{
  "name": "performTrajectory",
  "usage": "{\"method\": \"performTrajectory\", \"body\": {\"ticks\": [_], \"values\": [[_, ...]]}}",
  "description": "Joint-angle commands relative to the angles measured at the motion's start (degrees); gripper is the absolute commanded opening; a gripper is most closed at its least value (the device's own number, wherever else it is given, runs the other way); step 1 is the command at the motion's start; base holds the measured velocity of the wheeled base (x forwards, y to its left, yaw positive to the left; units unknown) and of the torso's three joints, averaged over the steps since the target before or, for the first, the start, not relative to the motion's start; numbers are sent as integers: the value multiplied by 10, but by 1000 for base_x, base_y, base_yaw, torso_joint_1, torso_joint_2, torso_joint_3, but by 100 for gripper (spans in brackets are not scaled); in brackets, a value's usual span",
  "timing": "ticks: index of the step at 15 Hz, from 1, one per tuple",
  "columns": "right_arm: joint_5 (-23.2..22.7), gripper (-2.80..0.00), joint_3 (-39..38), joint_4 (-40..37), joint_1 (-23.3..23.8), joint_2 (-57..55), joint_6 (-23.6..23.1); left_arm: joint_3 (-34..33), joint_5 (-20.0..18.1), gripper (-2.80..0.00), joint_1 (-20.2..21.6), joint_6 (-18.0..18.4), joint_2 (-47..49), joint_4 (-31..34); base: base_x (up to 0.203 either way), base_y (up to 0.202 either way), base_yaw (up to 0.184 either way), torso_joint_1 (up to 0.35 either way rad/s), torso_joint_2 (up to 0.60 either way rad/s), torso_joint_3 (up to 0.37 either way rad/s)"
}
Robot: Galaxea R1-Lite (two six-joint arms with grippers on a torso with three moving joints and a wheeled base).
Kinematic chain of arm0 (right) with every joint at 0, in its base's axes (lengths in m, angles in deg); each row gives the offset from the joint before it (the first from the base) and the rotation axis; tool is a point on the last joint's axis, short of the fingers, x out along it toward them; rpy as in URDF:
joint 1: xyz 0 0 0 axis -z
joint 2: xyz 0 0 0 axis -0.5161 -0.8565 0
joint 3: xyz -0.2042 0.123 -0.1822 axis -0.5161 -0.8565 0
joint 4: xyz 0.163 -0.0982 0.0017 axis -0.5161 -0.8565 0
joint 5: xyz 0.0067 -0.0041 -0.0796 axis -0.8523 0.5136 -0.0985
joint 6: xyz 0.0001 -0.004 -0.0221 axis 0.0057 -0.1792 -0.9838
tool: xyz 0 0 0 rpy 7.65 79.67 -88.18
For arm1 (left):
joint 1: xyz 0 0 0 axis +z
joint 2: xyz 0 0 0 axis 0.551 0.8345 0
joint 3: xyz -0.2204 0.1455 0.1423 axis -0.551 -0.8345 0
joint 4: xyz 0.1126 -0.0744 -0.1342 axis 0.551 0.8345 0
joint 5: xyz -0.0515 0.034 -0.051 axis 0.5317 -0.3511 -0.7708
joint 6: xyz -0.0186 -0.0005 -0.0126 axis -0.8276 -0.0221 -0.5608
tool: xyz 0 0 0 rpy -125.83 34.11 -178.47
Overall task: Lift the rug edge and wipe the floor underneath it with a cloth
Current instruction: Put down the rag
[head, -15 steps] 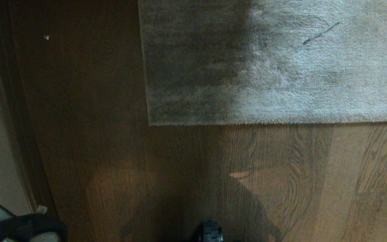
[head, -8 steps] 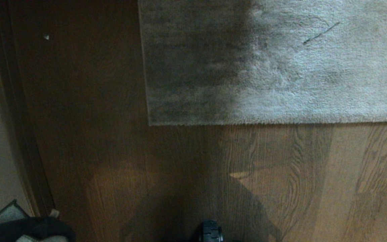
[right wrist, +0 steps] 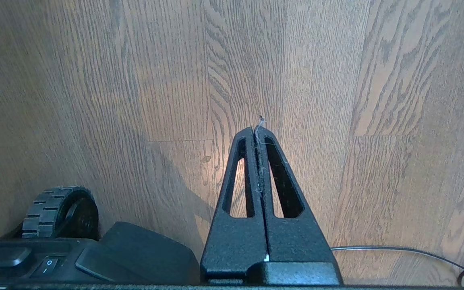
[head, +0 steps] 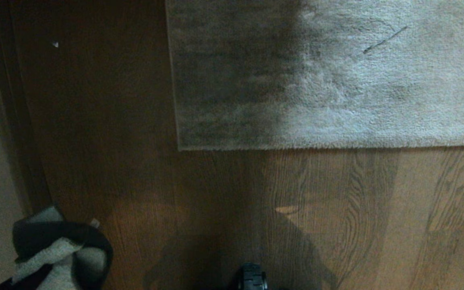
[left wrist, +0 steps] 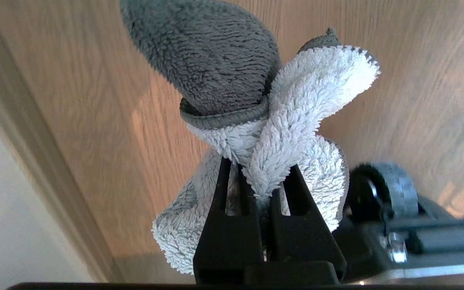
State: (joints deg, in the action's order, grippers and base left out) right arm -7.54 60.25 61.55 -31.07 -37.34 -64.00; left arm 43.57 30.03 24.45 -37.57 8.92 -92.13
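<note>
The rug edge point(head: 328, 147) lies flat on the floor point(head: 336, 217), its border running straight across our head view, left to right, ending in a square corner point(head: 180, 148) on our left. Nothing has lifted it yet. Well apart from it, low at our left, our left gripper point(left wrist: 258, 177) has its fingers clamped on the cloth point(left wrist: 256, 104), which bunches past the tips. Our right gripper point(right wrist: 258, 131) hangs over bare floor with fingers pressed together, empty. We judge the risk is this: closed fingers may skid over the plush pile without catching the border, and the loose cloth folds could snag on the corner.
</note>
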Motion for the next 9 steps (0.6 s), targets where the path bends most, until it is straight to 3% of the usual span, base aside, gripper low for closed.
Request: {"method": "performTrajectory", "body": {"ticks": [1, 6, 9], "values": [[0, -280, 0, 0, 0, 0, 0, 1, 1, -280, 0, 3, 122, -81, 0, 0, 0, 0, 0, 0], [0, -280, 0, 0, 0, 0, 0, 5, -1, -280, 72, 36, 306, -256, 0, 0, 0, 0, 0, 0], [0, -280, 0, 0, 0, -1, 1, 19, -3, -280, 108, 40, 440, -403, 0, 0, 0, 0, 0, 0]]}}
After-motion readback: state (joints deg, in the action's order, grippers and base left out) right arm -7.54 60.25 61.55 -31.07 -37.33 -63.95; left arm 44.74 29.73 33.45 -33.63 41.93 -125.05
